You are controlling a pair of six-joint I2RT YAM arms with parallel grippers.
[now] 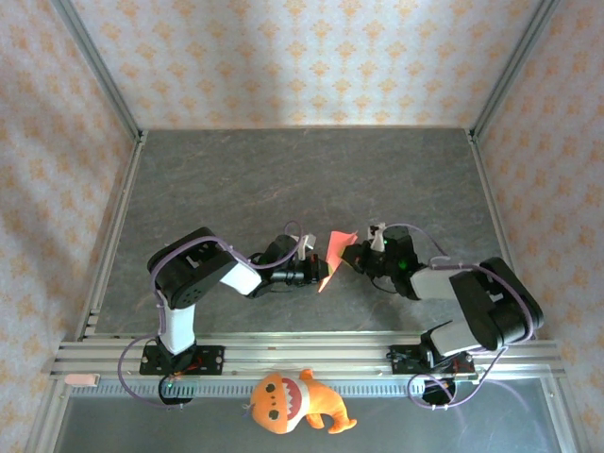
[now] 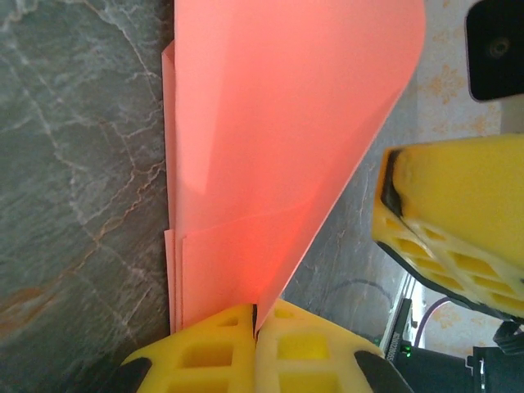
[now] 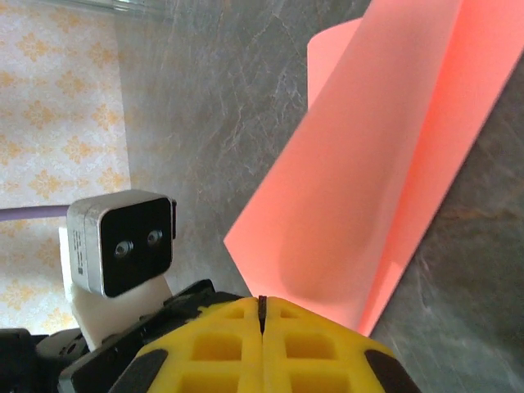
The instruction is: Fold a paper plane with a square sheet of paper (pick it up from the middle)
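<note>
On the left of the dark grey veined stone tabletop (image 1: pixel 236 179), my left arm bends inward toward the middle, and my left gripper (image 1: pixel 314 272) has its yellow ribbed fingers pressed together on the edge of a thin red-pink sheet of paper (image 1: pixel 333 255). From my left wrist, those fingers (image 2: pixel 221 348) meet with the paper's edge caught in the seam between them, and the sheet (image 2: pixel 278 139) rises away from them as a broad tapering face, with layered edges stacked along its left side and a slanting crease low down. The paper stands between my two grippers, near the table's middle and lifted on edge rather than lying flat; I cannot tell whether its lower corner touches the stone. To its right, my right gripper (image 1: pixel 353 253) is likewise clamped shut on the sheet: from my right wrist, the yellow fingertips (image 3: pixel 221 327) pinch the lower edge of the paper (image 3: pixel 368 188), which curls over on itself in a soft fold. Below the arms' bases an orange plush toy (image 1: pixel 293 401) lies at the near edge.
</note>
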